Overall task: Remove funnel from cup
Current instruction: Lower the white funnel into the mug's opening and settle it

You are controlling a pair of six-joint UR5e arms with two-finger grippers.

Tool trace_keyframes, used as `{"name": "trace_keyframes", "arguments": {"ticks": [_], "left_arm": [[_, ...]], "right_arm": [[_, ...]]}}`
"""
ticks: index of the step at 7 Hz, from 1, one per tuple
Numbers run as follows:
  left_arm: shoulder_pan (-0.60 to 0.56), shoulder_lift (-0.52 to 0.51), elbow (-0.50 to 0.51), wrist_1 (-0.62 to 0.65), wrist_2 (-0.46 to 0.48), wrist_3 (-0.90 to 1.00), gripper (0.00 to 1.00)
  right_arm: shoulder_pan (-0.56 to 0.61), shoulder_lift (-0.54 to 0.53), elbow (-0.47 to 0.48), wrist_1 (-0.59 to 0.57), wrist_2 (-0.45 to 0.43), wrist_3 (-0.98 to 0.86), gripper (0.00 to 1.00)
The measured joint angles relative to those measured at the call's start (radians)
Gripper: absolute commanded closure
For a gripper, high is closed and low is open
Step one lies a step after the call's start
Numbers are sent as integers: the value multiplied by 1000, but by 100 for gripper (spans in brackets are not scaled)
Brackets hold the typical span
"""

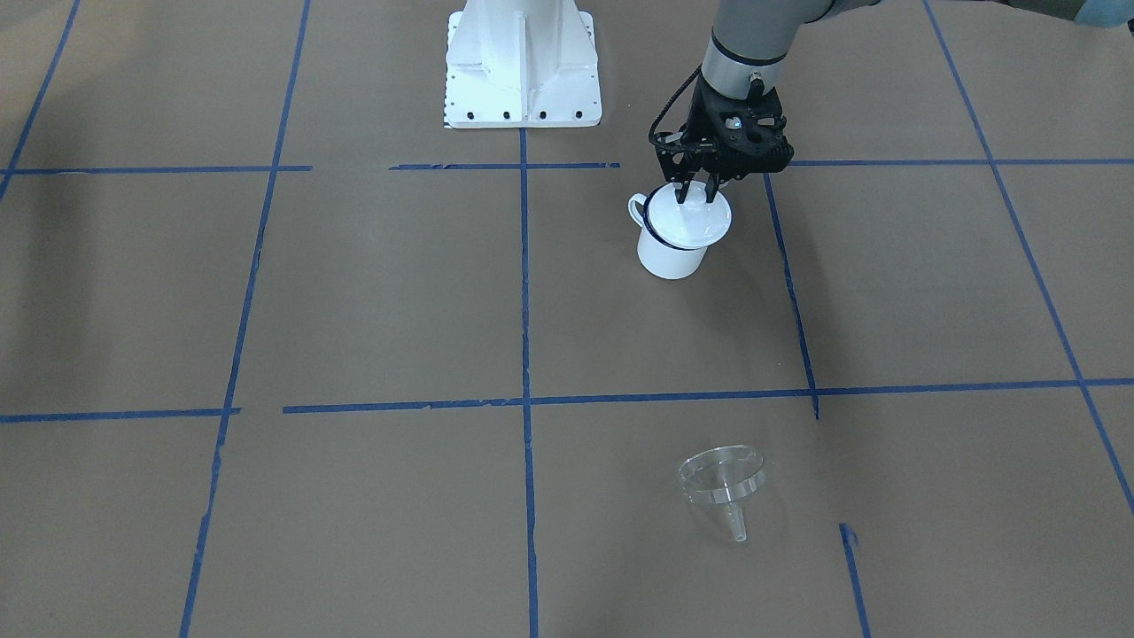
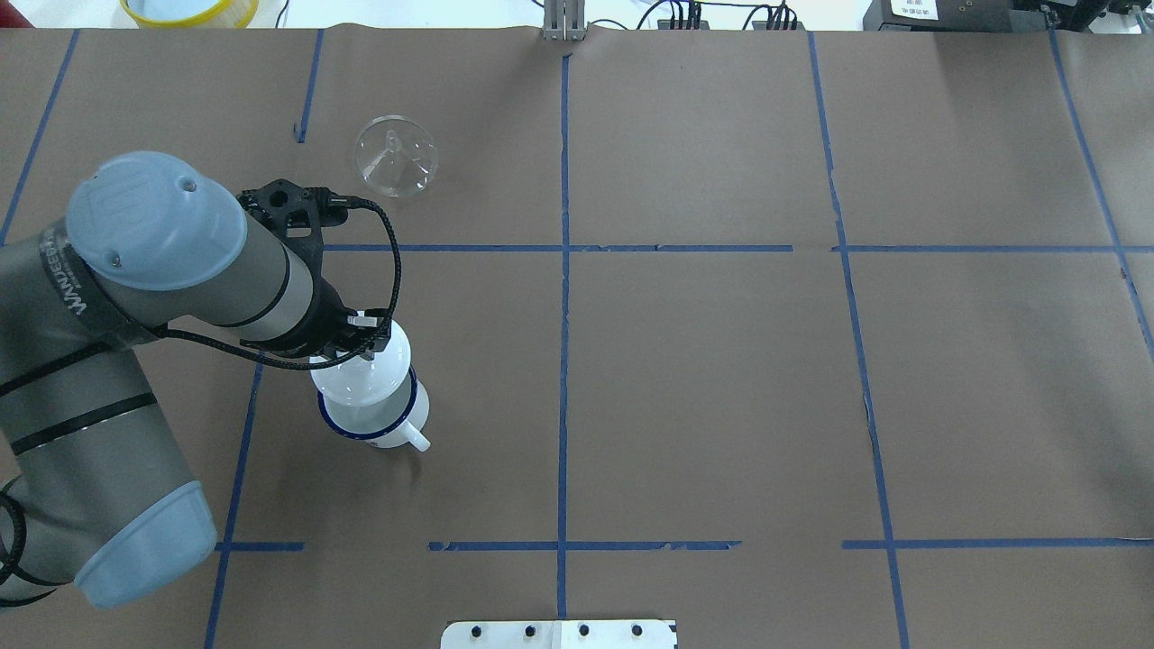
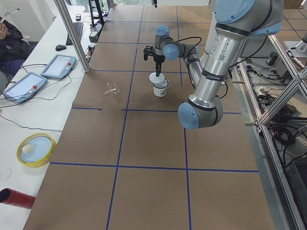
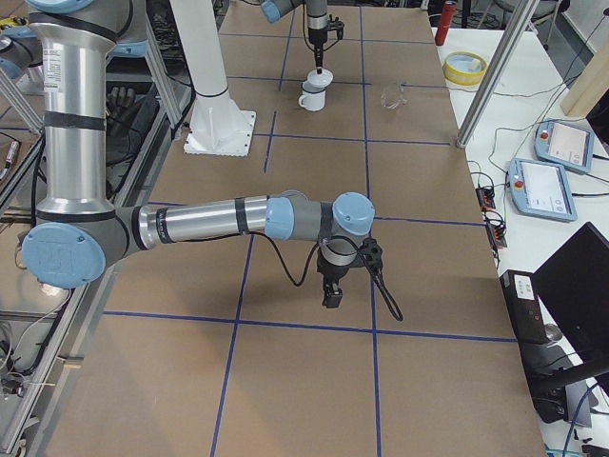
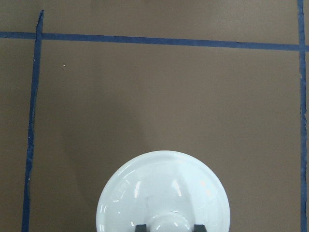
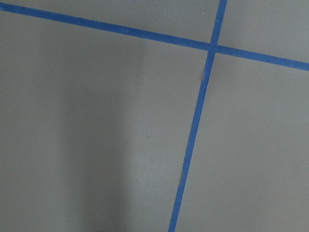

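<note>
The clear funnel (image 1: 722, 478) stands mouth down on the brown paper, far from the cup, near the operators' edge; it also shows in the overhead view (image 2: 395, 156). The cup (image 1: 671, 255) is a white mug with a dark blue rim, standing upright (image 2: 379, 431). A round white knobbed lid (image 1: 702, 220) sits over the cup's mouth, slightly tilted. My left gripper (image 1: 696, 195) stands straight above it, fingers shut on the lid's knob; the left wrist view shows the lid (image 5: 163, 193) between my fingertips. My right gripper (image 4: 331, 300) hovers over bare paper far away; I cannot tell its state.
The robot's white base (image 1: 523, 71) stands behind the cup. A yellow bowl (image 3: 36, 149), a red cylinder (image 3: 14, 197) and teach pendants (image 3: 57, 66) lie on the side table beyond the funnel's edge. Blue tape lines (image 6: 203, 87) cross the paper.
</note>
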Motion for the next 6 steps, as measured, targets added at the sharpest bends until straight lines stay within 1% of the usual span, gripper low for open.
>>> {"name": "trace_keyframes", "arguments": {"ticks": [6], "left_arm": [[21, 35, 1, -3, -2, -8, 100]], "right_arm": [[0, 0, 0, 1, 0, 0, 0]]}}
